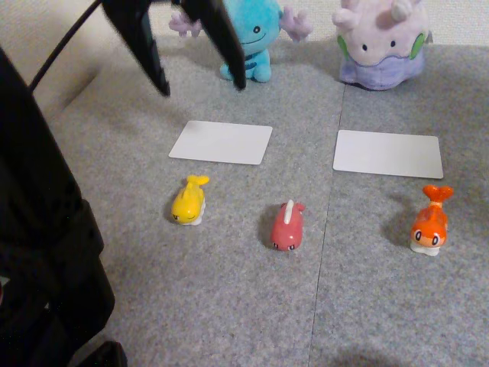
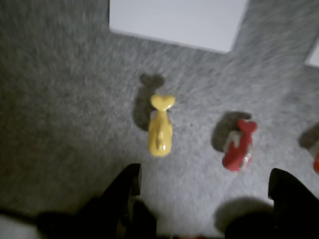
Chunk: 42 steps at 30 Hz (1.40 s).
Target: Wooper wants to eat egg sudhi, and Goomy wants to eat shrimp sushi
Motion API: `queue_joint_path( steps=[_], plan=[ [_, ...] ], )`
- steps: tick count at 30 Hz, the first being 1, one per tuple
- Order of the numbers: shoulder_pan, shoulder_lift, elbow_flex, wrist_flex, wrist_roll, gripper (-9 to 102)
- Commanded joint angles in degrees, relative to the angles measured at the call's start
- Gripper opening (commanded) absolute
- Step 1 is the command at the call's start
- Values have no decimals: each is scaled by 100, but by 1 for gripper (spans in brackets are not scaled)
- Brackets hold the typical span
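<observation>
— Wooper (image 1: 252,34) sits at the back of the grey mat (image 1: 382,306) in the other view, with Goomy (image 1: 382,46) to its right. Why do we think a white card (image 1: 221,142) lies in front of each?

— We read them as plates: one card before Wooper, the second card (image 1: 388,154) before Goomy, so each toy has a place to be served. Nearer the camera we see the egg sudhi (image 1: 189,200) just below Wooper's card, a pink-red figure (image 1: 287,226) in the middle, and the shrimp sushi (image 1: 430,225) below Goomy's card, all three resting on the mat and apart from the cards.

— And our gripper (image 1: 202,73)?

— It hangs high at the upper left, fingers spread wide, holding nothing, well above the figures.

— In the wrist view, what do we make out?

— The picture is blurred, but the egg sudhi (image 2: 160,130) lies straight ahead on the mat, tail toward the card (image 2: 174,20). The gripper (image 2: 207,181) shows its two dark fingers wide apart at the bottom edge, the yellow figure ahead of the gap, nearer the left finger. The pink-red figure (image 2: 238,147) lies off to the right.

— So we judge the arm is lining up on the egg first?

— That is our guess; nothing is grasped yet.
</observation>
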Motion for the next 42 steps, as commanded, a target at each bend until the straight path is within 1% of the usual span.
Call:
queue_joint_path(
  steps=[1, 7, 11, 17, 26, 28, 31, 32, 36, 42],
  plan=[
    [-167, 826, 765, -448, -35, 30],
    [-668, 1854, 2610, -1354, -44, 30],
    [-606, 2013, 3516, -1969, -70, 30],
    [-343, 2013, 4403, -2610, -237, 30],
    [220, 2013, 5089, -3322, -633, 30],
    [237, 2013, 5142, -3516, -633, 30],
    [220, 2013, 5150, -3595, -633, 30],
    [193, 2013, 5150, -3595, -624, 29],
    [149, 2013, 5150, -3718, -527, 19],
    [229, 2013, 5150, -3806, -501, 15]
  ],
)
